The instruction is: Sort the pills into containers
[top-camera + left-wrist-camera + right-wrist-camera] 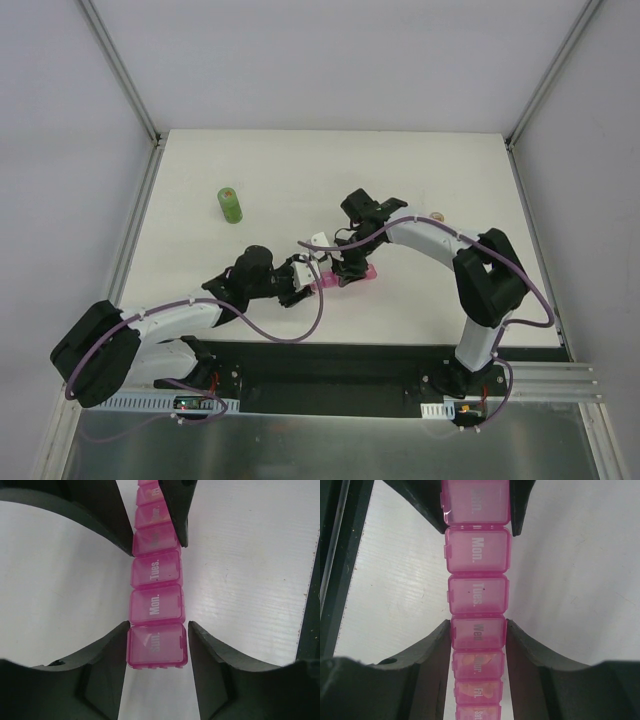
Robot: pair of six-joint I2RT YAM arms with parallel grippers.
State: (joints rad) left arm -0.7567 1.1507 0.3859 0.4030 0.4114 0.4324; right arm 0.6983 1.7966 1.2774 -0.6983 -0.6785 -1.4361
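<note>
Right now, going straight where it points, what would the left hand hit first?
The pink pill strip: its Sun. end sits between the fingers of the left hand. Beyond, probably the table.

One pink pill box (477,592) with seven compartments. One green bottle (230,205) left of the pill box, one tiny tan bit (437,214) to its right. Two claws: left claw (157,630), right claw (477,627).

The pink containers (477,590), one day-labelled strip, are held up off the table, lids shut, pills (470,661) inside Thur. and Fri.
</note>
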